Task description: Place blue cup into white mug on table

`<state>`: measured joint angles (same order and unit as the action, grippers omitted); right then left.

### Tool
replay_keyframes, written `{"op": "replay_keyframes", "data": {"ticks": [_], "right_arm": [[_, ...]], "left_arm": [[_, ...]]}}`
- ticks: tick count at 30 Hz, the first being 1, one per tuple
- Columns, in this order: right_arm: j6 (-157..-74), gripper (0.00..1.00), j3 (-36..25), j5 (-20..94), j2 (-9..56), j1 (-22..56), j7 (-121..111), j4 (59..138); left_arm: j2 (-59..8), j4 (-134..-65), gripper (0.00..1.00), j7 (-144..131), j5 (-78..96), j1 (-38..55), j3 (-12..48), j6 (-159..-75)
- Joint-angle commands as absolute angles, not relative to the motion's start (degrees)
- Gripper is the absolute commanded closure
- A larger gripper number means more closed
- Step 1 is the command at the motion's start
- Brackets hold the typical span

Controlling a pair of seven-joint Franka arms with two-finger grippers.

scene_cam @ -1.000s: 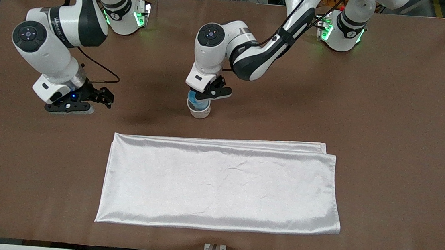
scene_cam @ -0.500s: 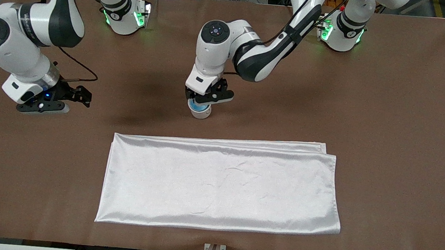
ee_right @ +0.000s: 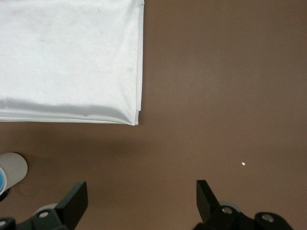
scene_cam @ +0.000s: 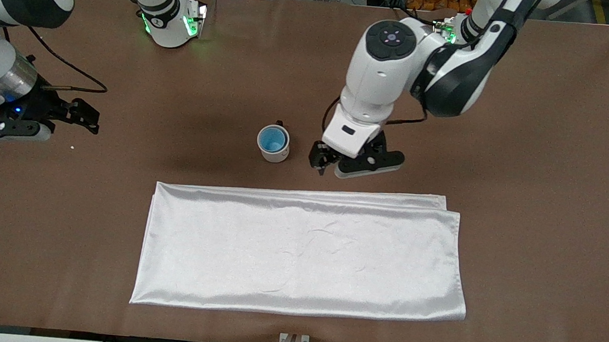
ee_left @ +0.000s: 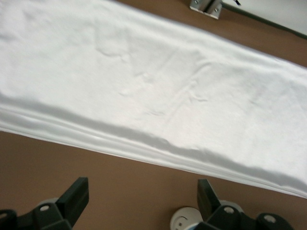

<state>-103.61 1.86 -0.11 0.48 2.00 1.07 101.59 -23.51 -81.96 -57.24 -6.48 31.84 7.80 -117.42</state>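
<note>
Front view: you have the blue cup (scene_cam: 273, 139) seated inside the white mug (scene_cam: 273, 147), both standing upright on the bare table (scene_cam: 548, 159), just farther from the camera than the folded white cloth (scene_cam: 303, 251). The mug's small dark handle (scene_cam: 279, 123) shows at the rim on the side toward the arms' bases. The left gripper (scene_cam: 333, 161) hangs empty over the table beside the mug, toward the left arm's end, near but not touching it; its fingers stand apart. The right gripper (scene_cam: 80, 116) waits over the table well apart from the mug, toward the right arm's end, also spread and holding nothing. A tiny white speck (scene_cam: 73, 147) lies near it. Left wrist view: both fingertips (ee_left: 76, 195) are parted with brown table between them and the cloth (ee_left: 153, 86) stretching across; a small white round item (ee_left: 186, 219) shows by one finger, too cropped to identify. Right wrist view: fingers (ee_right: 74, 201) wide apart over bare table, the cloth's corner (ee_right: 72, 62) in sight, the mug (ee_right: 12, 168) at the picture's edge with a sliver of blue, and the speck (ee_right: 243, 164). By these pictures the placement looks done. The risk left for you is the left gripper: it sits high but close, so a drop toward the mug could clip it and tip both cups; a drop toward the cloth could snag the fold.
</note>
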Motion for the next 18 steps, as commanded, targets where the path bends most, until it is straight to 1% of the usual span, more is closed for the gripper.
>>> {"op": "replay_keyframes", "data": {"ticks": [1,9,14,18], "right_arm": [[-97.66,0.0,2.37,1.06,0.88,1.58,2.64,95.55],[-92.9,0.0,2.55,0.18,0.53,1.85,-0.87,91.94],[-92.72,0.0,2.37,-0.09,0.44,1.58,-3.59,91.23],[-92.72,0.0,2.37,-2.63,0.35,1.58,-6.59,90.35]], "left_arm": [[-19.34,-83.41,0.0,-50.2,-7.21,27.69,8.26,-113.21],[-15.74,-83.41,0.0,-36.58,-6.33,20.58,8.35,-107.76],[-13.89,-83.41,0.0,-25.86,-3.61,15.22,8.26,-105.73],[-12.83,-83.76,0.0,-22.5,-1.93,11.52,8.17,-104.94]]}}
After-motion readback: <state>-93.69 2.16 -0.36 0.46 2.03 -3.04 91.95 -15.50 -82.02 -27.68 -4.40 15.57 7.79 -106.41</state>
